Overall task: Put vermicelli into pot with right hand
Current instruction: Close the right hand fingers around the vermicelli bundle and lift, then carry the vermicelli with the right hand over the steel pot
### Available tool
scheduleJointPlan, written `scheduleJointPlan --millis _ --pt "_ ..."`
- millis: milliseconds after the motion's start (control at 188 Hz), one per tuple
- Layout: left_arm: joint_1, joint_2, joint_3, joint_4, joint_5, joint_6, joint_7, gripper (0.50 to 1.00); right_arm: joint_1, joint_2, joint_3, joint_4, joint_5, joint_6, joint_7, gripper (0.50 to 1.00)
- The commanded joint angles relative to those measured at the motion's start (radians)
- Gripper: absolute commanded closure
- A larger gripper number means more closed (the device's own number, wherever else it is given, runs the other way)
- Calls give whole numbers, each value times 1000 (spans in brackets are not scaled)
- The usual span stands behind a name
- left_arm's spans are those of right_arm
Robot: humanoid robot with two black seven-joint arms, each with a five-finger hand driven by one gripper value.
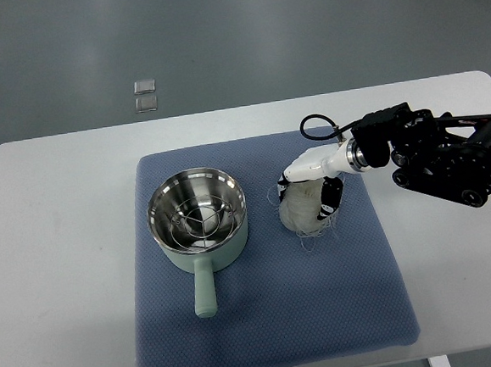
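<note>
The right hand [314, 187] is reaching in from the right edge and closing around the vermicelli [303, 206], its white thumb lying across the top of the bundle and dark fingers [330, 198] wrapping down the far side. Whether the bundle is lifted or sitting on the mat is hard to tell; loose strands are trailing at its base.

The vermicelli is a pale, roughly upright bundle standing just right of the pot [199, 221], apart from it with a strip of mat between. So the pot is lying directly leftward of the hand, and the right arm is the only one near; the left is not showing.

The pot is sitting with its steel bowl open upward, a wire rack visible inside, and its green handle [205, 290] pointing toward the camera, clear of the path. The blue mat [274, 326] under the pot is leaving open room all around, and the white table [63, 249] beyond is bare. The move, I judge, is calling for a lift over the near rim.
</note>
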Motion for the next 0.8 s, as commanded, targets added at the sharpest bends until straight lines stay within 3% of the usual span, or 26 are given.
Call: scheduleJointPlan --millis 0,405,793 --pt "0 0 0 0 0 0 0 500 7 -1 -2 2 0 5 15 1000" --pt "0 0 0 0 0 0 0 500 54 -15 1 2 8 22 49 1000" --pt "0 0 0 0 0 0 0 500 217 -9 13 5 58 158 81 1000"
